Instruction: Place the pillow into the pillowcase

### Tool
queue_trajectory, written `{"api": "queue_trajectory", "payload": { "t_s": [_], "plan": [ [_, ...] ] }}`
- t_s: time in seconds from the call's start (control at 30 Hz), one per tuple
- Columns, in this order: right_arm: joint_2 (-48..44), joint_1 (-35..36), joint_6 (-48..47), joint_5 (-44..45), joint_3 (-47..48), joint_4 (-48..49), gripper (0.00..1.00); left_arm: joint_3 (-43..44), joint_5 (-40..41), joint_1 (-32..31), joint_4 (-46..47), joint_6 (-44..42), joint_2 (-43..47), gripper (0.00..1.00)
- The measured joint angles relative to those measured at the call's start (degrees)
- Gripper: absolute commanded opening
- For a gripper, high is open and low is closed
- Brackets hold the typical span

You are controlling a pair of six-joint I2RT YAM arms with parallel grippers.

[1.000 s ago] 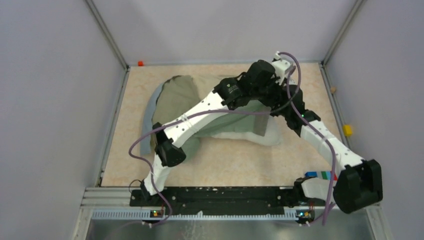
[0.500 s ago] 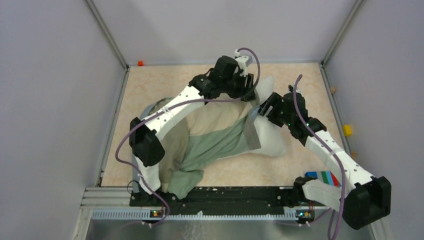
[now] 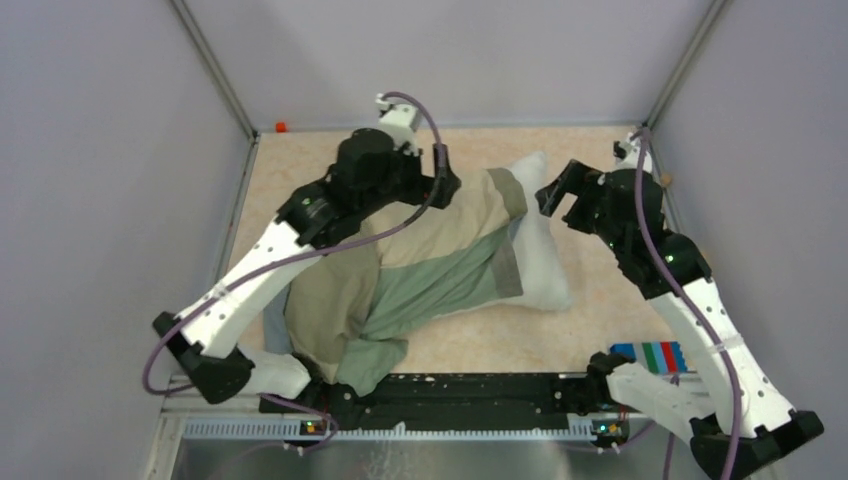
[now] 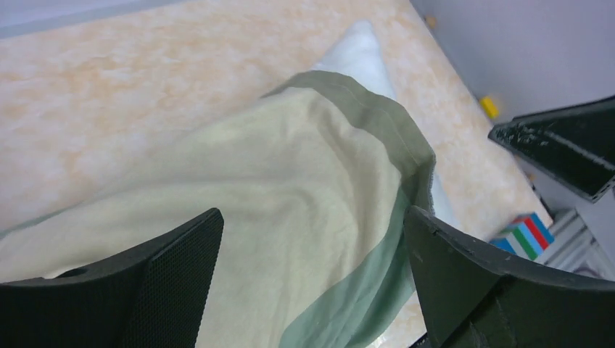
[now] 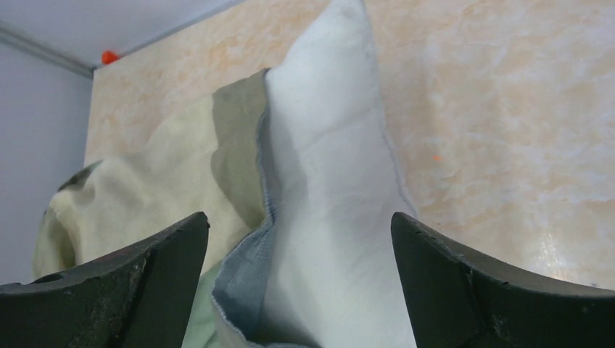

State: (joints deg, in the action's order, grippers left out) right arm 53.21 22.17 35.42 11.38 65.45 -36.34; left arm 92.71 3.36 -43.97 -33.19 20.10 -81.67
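The pillowcase (image 3: 420, 270), a limp beige-green cloth, lies slantwise across the table and covers most of the white pillow (image 3: 540, 265). The pillow's right end sticks out of the sack's open hem. My left gripper (image 3: 442, 183) hovers open above the far edge of the pillowcase, holding nothing. In the left wrist view the pillowcase (image 4: 275, 217) fills the space under the left gripper (image 4: 312, 217). My right gripper (image 3: 566, 197) is open and empty above the bare pillow end. In the right wrist view the pillow (image 5: 333, 181) and the pillowcase hem (image 5: 239, 145) lie below the right gripper (image 5: 299, 217).
A striped coloured block (image 3: 650, 352) sits near the right arm's base. A yellow piece (image 3: 695, 261) lies at the right wall and a small orange one (image 3: 281, 127) at the far left corner. Grey walls enclose the table; a black rail (image 3: 430, 392) runs along the near edge.
Both grippers have opened and let go of the cloth. The left arm swung left, the right arm drew back to the right. The pillowcase has dropped onto the pillow.
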Motion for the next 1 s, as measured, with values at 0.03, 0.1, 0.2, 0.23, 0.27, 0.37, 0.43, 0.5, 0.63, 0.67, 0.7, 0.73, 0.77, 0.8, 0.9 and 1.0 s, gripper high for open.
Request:
{"api": "queue_trajectory", "payload": {
  "t_s": [0.03,0.1,0.2,0.23,0.27,0.37,0.43,0.5,0.63,0.67,0.7,0.73,0.77,0.8,0.9,1.0],
  "plan": [
    [0.1,0.8,-0.9,0.0,0.7,-1.0,0.95,-0.8,1.9,0.0,-0.2,0.5,2.7,0.99],
    [1.1,4.4,-2.4,0.8,1.6,-1.9,0.95,-3.7,5.9,0.0,-1.2,2.0,8.3,0.99],
    [3.5,13.1,-3.8,3.2,0.3,-2.9,0.95,-11.2,11.6,0.0,-4.6,5.9,16.2,0.99],
    [4.2,14.8,-4.0,3.4,-0.9,-2.9,0.96,-14.6,13.2,0.0,-5.6,7.6,18.8,0.99],
    [4.9,16.1,-4.0,3.6,-2.6,-2.9,0.96,-19.3,14.8,0.0,-7.6,9.9,21.6,0.99],
    [7.4,17.2,-3.9,4.1,-8.5,-2.0,0.94,-29.9,17.2,0.1,-12.5,15.5,27.0,0.99],
    [9.9,17.2,-3.7,4.2,-12.2,-0.5,0.79,-37.0,18.1,0.0,-14.4,19.0,29.1,0.99],
    [12.6,17.2,-3.4,3.7,-14.0,0.8,0.47,-42.0,18.7,0.0,-13.7,21.0,28.9,0.92],
    [14.3,17.4,-3.0,0.5,-13.1,2.1,0.00,-44.4,21.1,0.1,-8.0,21.6,23.8,0.38],
    [14.2,17.4,-3.0,-0.1,-12.2,2.0,0.00,-43.8,22.1,0.2,-6.9,20.9,22.3,0.24],
    [14.1,17.4,-2.9,-1.0,-10.6,1.6,0.00,-42.4,23.3,0.3,-6.4,19.5,20.2,0.11],
    [13.9,17.3,-3.0,-1.9,-9.5,1.2,0.00,-41.1,24.2,0.5,-6.3,19.0,18.7,0.04],
    [13.7,17.2,-3.0,-3.2,-8.2,0.7,0.00,-38.9,25.2,0.9,-6.5,17.4,16.5,0.00],
    [13.6,17.1,-3.0,-4.7,-7.0,0.2,0.00,-36.1,26.1,1.5,-6.8,15.1,14.1,0.00],
    [12.9,16.9,-2.3,-10.0,-4.0,-1.8,0.00,-28.0,26.9,4.7,-7.3,8.4,7.7,0.00],
    [12.2,17.2,0.1,-16.0,-1.0,-4.1,0.00,-18.4,25.3,9.3,-6.2,2.1,-0.1,0.01]
  ]
}}
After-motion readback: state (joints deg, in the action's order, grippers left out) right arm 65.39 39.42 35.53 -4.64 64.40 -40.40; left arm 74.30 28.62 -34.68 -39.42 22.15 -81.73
